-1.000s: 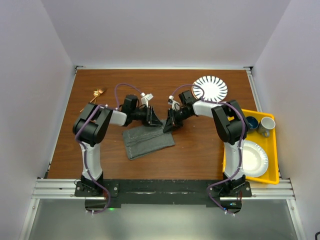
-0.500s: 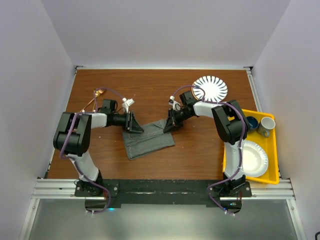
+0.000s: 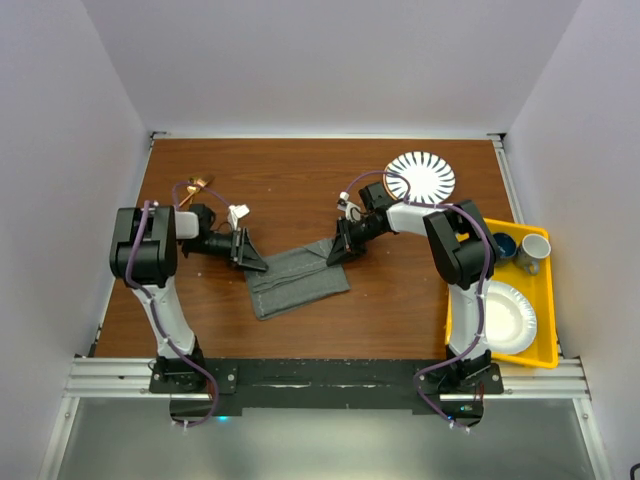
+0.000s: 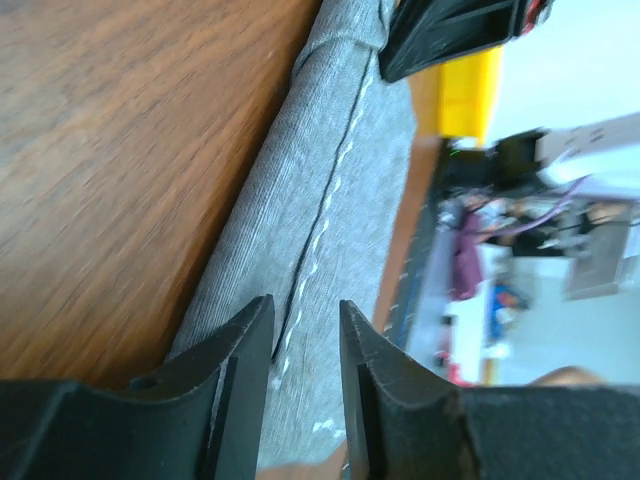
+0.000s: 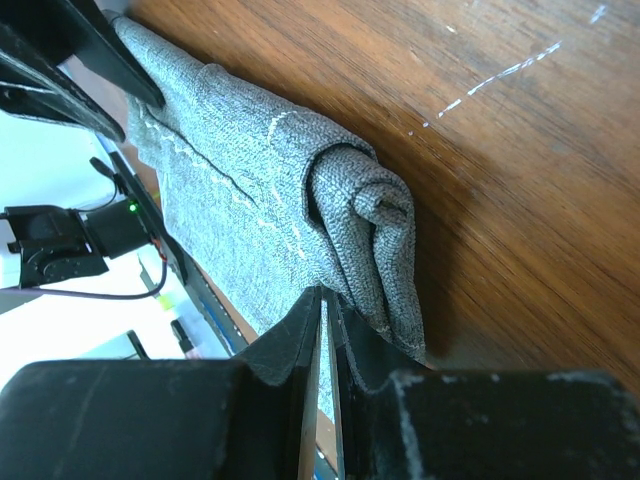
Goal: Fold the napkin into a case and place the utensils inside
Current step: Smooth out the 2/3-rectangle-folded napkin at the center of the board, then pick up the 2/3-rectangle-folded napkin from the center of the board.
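The dark grey napkin [image 3: 300,282] lies folded into a long strip mid-table, its stitched hem showing in the left wrist view [image 4: 330,180]. My left gripper [image 3: 249,257] sits low at the strip's left end, its jaws [image 4: 305,305] open, with only cloth showing in the gap. My right gripper [image 3: 340,249] is at the strip's right end, its jaws [image 5: 328,295] shut on the edge of the napkin [image 5: 260,180] next to a rolled fold. The gold-copper utensils [image 3: 198,185] lie at the far left, behind the left arm.
A striped plate [image 3: 420,176] sits at the back right. Along the right edge stands a yellow tray [image 3: 551,300], which holds a white paper plate [image 3: 505,318], a mug [image 3: 532,250] and a blue cup [image 3: 503,245].
My left gripper has slid left along the napkin, from beside the right gripper to the strip's left end, and its jaws have opened. The right gripper has stayed put.
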Robot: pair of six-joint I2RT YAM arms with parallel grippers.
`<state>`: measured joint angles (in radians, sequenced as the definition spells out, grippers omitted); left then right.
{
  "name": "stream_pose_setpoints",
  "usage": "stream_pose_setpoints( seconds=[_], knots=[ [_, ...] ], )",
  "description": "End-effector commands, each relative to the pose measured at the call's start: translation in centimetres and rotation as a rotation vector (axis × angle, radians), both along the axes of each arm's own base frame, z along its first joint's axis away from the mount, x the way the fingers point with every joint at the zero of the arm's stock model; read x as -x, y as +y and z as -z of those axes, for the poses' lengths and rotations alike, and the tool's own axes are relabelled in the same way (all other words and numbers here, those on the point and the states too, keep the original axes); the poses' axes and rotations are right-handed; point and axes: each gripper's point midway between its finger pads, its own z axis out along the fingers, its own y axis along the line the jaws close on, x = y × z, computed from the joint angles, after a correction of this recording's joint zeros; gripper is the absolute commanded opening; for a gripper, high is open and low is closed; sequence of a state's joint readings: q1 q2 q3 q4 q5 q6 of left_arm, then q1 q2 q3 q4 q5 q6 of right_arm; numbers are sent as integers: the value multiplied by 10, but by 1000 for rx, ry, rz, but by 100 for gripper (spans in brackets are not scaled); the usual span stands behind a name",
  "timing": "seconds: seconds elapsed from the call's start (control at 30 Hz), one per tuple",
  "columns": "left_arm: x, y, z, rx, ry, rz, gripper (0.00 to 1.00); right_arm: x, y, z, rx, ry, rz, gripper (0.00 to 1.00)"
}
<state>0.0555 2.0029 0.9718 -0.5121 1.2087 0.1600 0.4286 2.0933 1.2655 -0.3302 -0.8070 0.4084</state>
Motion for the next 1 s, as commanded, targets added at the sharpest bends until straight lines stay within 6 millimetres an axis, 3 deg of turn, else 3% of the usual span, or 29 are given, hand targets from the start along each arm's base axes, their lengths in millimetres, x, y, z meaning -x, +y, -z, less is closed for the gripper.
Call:
stream_pose_setpoints(
  seconds=[0.0,0.1,0.23,0.3,0.4,0.43,0.5,0.53,0.57,0.6,0.63,0.67,0.7,0.73,0.83,0.97],
  knots=[
    [-5,23,-21,-107,-228,81,39,5,-30,39,185,16,46,12],
    [-1,28,-15,-172,-224,87,40,3,-28,35,178,8,47,12],
    [-18,38,18,-270,-213,67,38,4,-28,36,178,20,45,13],
    [-26,44,22,-320,-240,69,38,4,-29,37,179,25,47,13],
    [-43,47,-7,-362,-398,62,39,6,-30,36,179,23,46,12],
    [-59,48,-37,-399,-550,40,42,6,-30,35,179,22,45,12],
    [-62,43,-53,-510,-694,65,44,7,-30,35,180,24,47,13],
    [-70,40,-80,-607,-852,61,45,6,-30,34,180,22,49,12],
    [-56,19,-78,-631,-923,136,45,6,-31,34,181,22,52,12],
    [-51,11,-82,-656,-990,159,46,6,-31,34,184,23,55,12],
    [-50,6,-100,-702,-1107,150,47,6,-31,33,185,23,56,12],
    [-26,-18,-87,-692,-1163,262,48,7,-30,34,183,25,57,12],
    [-18,-29,-96,-695,-1247,282,50,7,-31,34,185,28,61,12],
    [5,-44,-79,-705,-1274,367,52,7,-31,33,187,25,62,12],
    [39,-72,-68,-706,-1379,484,53,7,-32,35,193,25,59,12],
    [70,-97,-54,-715,-1454,590,54,10,-33,38,199,29,54,12]
  ],
)
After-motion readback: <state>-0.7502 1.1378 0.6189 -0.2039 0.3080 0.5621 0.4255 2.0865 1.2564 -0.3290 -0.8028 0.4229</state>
